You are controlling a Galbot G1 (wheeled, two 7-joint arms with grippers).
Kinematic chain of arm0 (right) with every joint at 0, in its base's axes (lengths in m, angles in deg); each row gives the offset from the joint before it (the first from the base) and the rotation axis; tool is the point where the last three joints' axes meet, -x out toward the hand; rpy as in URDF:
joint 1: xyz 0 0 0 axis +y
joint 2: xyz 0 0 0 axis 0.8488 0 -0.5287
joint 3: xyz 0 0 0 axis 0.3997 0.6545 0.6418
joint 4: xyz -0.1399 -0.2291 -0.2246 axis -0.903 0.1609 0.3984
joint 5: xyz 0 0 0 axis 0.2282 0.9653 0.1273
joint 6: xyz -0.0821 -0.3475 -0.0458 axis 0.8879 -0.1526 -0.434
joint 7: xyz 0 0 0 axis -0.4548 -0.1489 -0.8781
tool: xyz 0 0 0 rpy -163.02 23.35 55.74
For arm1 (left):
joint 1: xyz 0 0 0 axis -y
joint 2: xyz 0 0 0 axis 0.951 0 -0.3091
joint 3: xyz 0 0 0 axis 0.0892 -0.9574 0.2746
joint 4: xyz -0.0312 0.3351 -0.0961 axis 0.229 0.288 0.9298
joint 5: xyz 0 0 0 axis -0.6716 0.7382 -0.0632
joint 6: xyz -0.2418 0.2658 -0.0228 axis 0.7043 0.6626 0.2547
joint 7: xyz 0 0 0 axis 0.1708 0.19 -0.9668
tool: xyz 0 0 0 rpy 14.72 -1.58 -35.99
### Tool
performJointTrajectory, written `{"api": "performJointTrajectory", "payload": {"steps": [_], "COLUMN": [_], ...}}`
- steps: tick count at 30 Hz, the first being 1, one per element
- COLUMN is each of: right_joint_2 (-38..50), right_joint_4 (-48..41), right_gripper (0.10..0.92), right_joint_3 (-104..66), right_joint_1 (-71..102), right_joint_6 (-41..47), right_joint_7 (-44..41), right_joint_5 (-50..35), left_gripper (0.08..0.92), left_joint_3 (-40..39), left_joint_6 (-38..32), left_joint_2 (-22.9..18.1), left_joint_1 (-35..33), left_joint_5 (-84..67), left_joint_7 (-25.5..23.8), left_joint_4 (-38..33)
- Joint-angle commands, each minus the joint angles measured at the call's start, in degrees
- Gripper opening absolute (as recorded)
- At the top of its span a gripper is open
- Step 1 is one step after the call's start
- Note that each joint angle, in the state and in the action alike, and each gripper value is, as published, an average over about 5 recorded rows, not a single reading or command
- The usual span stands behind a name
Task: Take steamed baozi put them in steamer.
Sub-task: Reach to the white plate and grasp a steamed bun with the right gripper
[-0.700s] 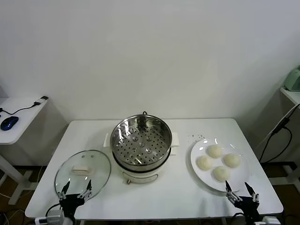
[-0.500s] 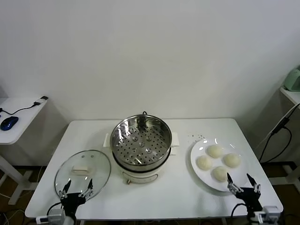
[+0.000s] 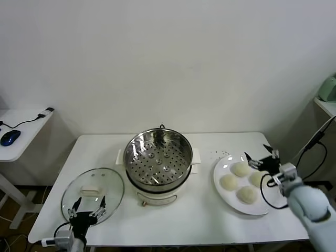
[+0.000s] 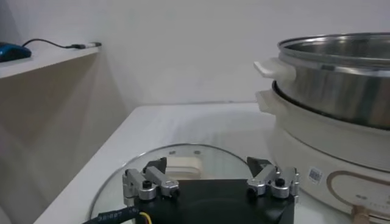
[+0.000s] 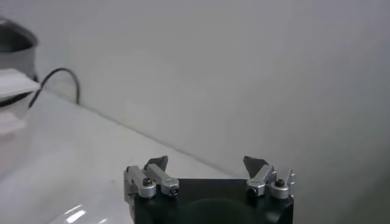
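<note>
step: reaching for first baozi | right gripper [image 3: 261,156] wide open, empty, over plate [image 3: 231,197] | left gripper [image 3: 86,204] open, empty, parked by lid [image 3: 92,191] | next: lower onto a bun, close gently, carry to steamer [image 3: 158,159]

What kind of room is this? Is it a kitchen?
Probably a robot test room set up like a kitchen, not a real one: a steamer and a plate of baozi sit on a plain white table, with a computer mouse nearby.
</note>
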Motion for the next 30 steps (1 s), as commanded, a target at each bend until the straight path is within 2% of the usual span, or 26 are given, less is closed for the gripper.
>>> {"api": "performJointTrajectory", "payload": {"steps": [1, 7, 12, 18, 30], "right_joint_2": [18.83, 15.21, 8.72, 1.01, -8.92], "right_joint_4": [-16.04, -26.75, -34.02, -39.02, -45.44], "right_gripper": [0.823, 0.823, 0.823, 0.823, 0.823], "right_joint_3": [39.49, 63.58, 81.40, 90.62, 88.67], "right_joint_1": [-42.06, -64.25, -77.52, -80.93, -75.23], "right_joint_6": [-3.02, -14.18, -18.39, -17.01, -12.81], "right_joint_7": [-30.47, -50.38, -58.71, -58.65, -53.08], "right_joint_5": [3.91, 12.09, 15.44, 13.42, 13.57], "left_gripper": [0.823, 0.823, 0.823, 0.823, 0.823], "left_joint_3": [-0.20, -0.44, -0.48, -0.39, -0.49], "left_joint_6": [-0.31, -0.56, -0.59, -0.70, -0.86], "left_joint_2": [0.16, 0.15, 0.31, 0.38, 0.16], "left_joint_1": [0.27, 0.60, 1.05, 1.46, 1.98], "left_joint_5": [-0.08, 0.00, 0.11, 0.12, 0.19], "left_joint_7": [-0.05, -0.10, -0.18, -0.24, -0.28], "left_joint_4": [0.38, 1.00, 1.59, 2.11, 2.90]}}
